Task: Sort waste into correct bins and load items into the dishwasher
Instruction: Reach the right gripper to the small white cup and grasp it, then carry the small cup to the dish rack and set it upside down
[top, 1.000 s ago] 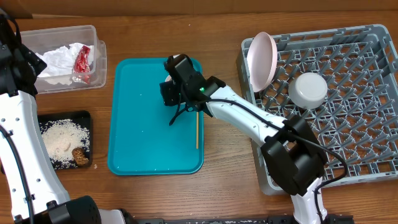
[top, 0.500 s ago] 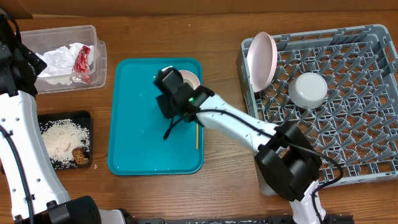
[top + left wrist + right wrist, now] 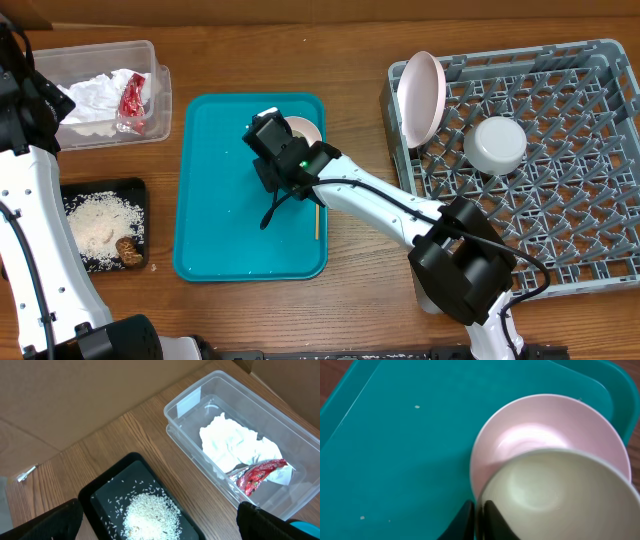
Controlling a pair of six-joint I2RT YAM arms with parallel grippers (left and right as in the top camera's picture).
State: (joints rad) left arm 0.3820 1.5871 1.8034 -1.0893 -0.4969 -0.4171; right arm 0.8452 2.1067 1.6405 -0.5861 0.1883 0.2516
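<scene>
Jaws of right gripper pinch small white cup, which half-hides pink bowl.

teal tray, pink bowl, white cup, grey lattice rack

tray: smooth plastic | pink bowl, white cup: glossy | table: wood | tub: clear plastic

Tub far left w/ napkin & wrapper in it; crumb tray nearer. Serving tray centre, stick on it; rack right w/ plate, bowl.
</scene>
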